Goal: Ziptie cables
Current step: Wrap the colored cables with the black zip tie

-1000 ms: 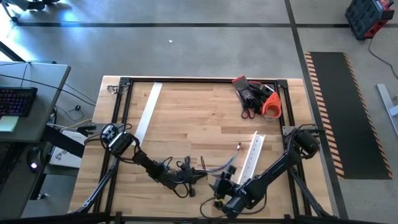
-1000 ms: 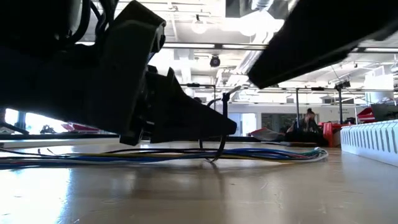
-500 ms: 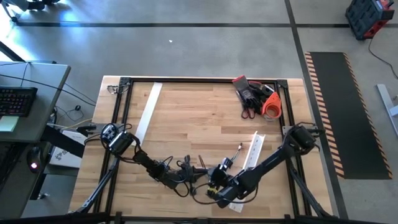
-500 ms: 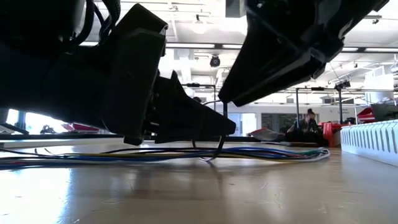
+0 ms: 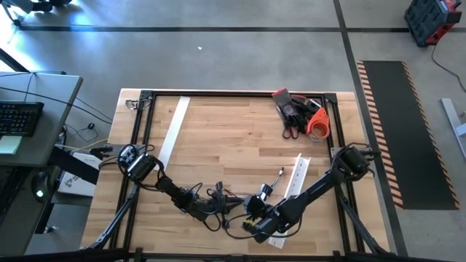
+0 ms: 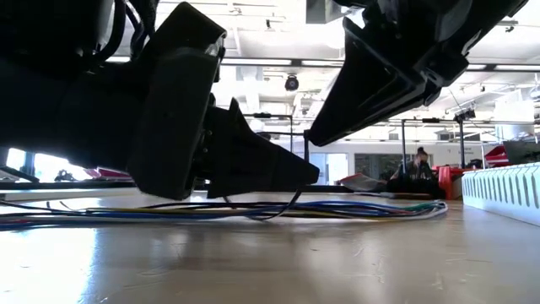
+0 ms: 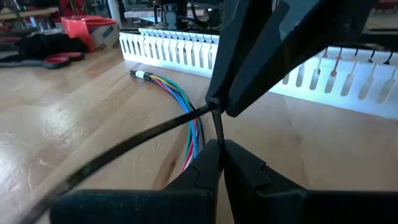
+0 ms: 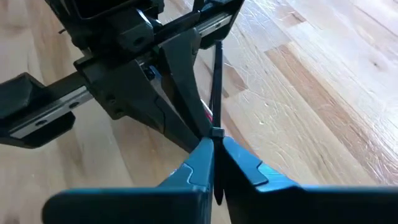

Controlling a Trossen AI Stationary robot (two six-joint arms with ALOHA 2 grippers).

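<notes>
Both hands meet over the worktop's (image 5: 240,131) near half. Left hand (image 7: 217,146) and right hand (image 8: 214,140) each pinch the black ziptie (image 7: 143,134) (jaws clenched). Cables (image 6: 354,208) lie flat just beneath. Cinching step, I reckon: next, pull the tail w/ steady tension.

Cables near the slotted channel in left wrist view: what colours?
The cables are blue, green, red and yellowish, seen best in the left wrist view.
</notes>
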